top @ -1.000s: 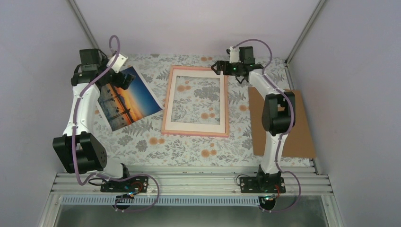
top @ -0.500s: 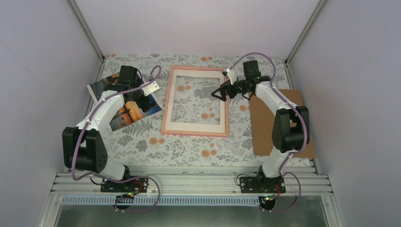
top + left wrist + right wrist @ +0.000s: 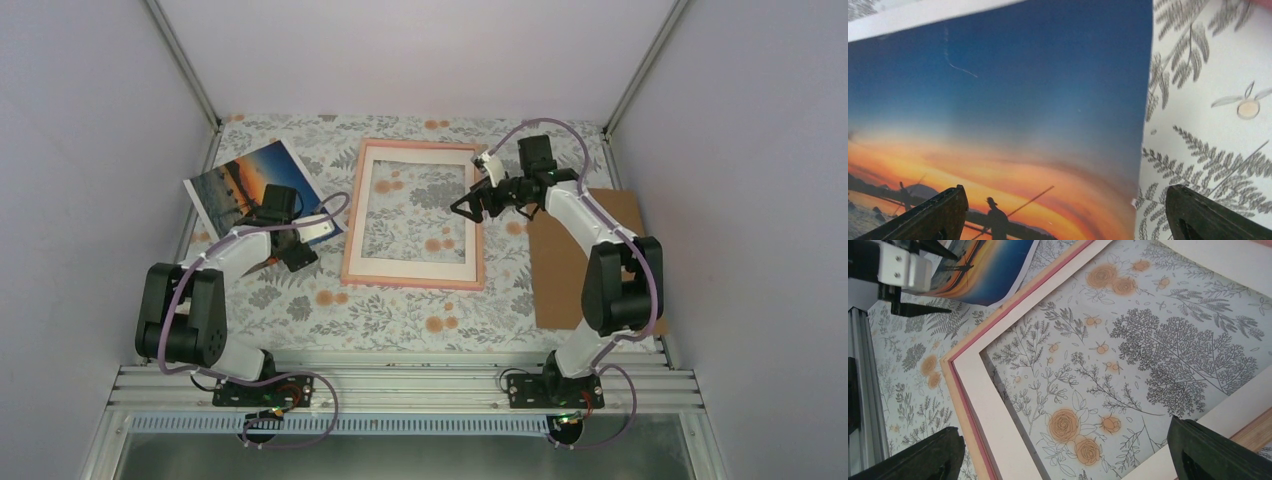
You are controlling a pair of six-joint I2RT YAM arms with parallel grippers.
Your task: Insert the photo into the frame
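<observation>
The photo [image 3: 238, 182] lies flat on the floral cloth [image 3: 400, 315], at about 9 o'clock from the frame [image 3: 350, 235] and just beside it, tilted against the frame's edges. The frame lies in the middle of the cloth with a cream mat [image 3: 412, 268] inside it. A brown board [image 3: 610, 290] lies at its 3 o'clock.

The left gripper [image 3: 298, 256] hovers over the photo's edge nearest the robot's base. In the wrist view its jaws stand wide apart and empty, one finger over the sunset and the other over bare cloth. The right gripper [image 3: 470, 206] hangs over the frame's 3 o'clock side, its jaws also spread with nothing between them.

The photo looks thin, light and glossy, so it will likely flex and droop once lifted, and it may slide on the cloth instead of rising. Because it lies flat, a pinch from above has little to bite. The best hold is probably the edge or corner facing the frame, with one finger eased underneath. A light grip near the margin would spare the print from creases and smears. The frame looks stiff, and its pane may be fragile.
</observation>
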